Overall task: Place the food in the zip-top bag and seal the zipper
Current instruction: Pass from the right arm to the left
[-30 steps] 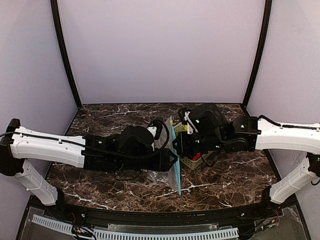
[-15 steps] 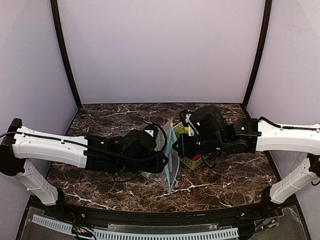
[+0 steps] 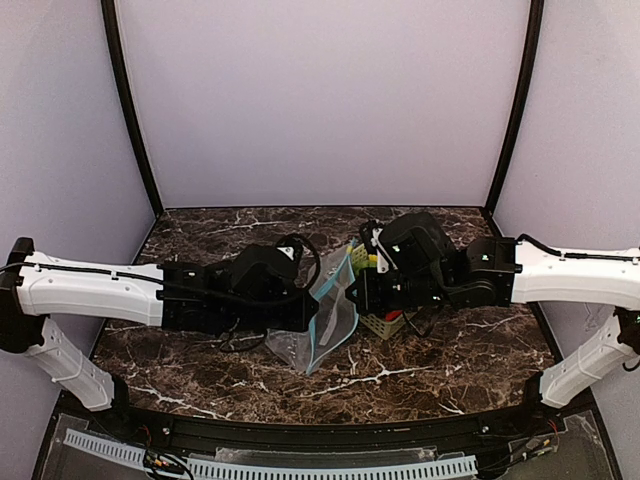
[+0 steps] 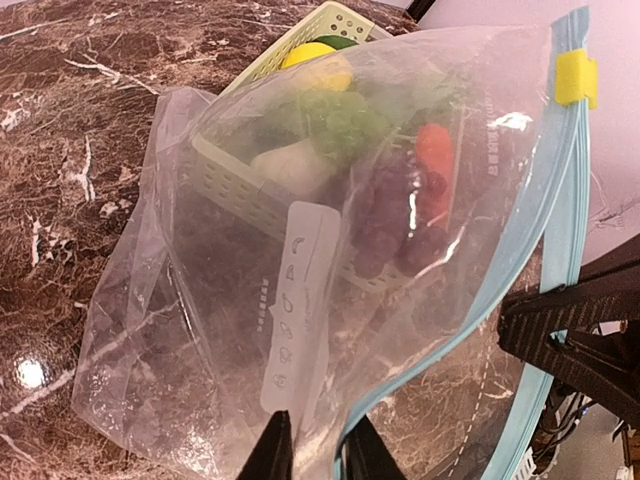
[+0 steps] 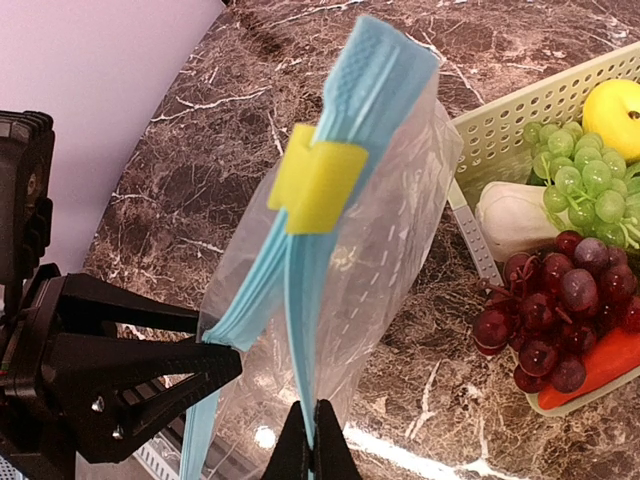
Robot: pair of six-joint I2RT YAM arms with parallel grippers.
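Right wrist — one zip-top bag (image 5: 400, 220), left gripper (image 5: 222, 350) and right gripper (image 5: 312, 430) each pinching its zipper (image 5: 370, 80); one basket (image 5: 500, 115).

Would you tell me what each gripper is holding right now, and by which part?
Both hold the zip-top bag: the right gripper pinches its teal zipper strip, the left gripper grips one lip of that edge.

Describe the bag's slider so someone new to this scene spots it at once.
Over the marble table, find the clear zip-top bag held between the two arms, beside the pale green basket. Follow its teal-blue zipper strip toward one end. The slider is the small yellow clip straddling that strip, the only yellow piece on the bag.
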